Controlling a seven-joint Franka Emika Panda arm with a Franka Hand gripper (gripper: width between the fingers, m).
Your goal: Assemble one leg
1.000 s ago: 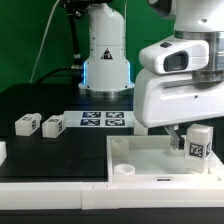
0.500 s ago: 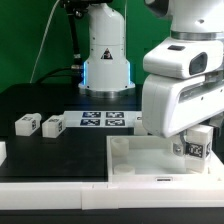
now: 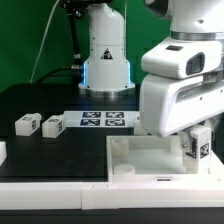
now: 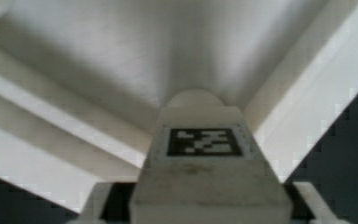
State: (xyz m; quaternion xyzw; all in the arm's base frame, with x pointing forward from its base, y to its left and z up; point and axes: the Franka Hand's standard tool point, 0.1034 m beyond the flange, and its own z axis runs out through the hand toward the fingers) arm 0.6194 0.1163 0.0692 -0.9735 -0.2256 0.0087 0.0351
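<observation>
My gripper [image 3: 196, 143] is shut on a leg [image 3: 198, 145], a small white block with a black-and-white tag, held upright over the right part of the large white panel [image 3: 150, 160]. In the wrist view the leg [image 4: 201, 150] runs out from between the fingers [image 4: 105, 205], its tag facing the camera, with the panel's inner corner and raised rim [image 4: 87, 100] below it. Whether the leg touches the panel I cannot tell. Two other legs [image 3: 26, 124] [image 3: 52, 125] lie on the black table at the exterior view's left.
The marker board [image 3: 102, 120] lies behind the panel. The robot base [image 3: 105, 55] stands at the back. A white part [image 3: 2, 152] shows at the left edge. The panel has a round corner hole [image 3: 124, 170] near its front.
The arm has moved only slightly, the leg staying at about the same height over the panel. The loose legs have not moved.
</observation>
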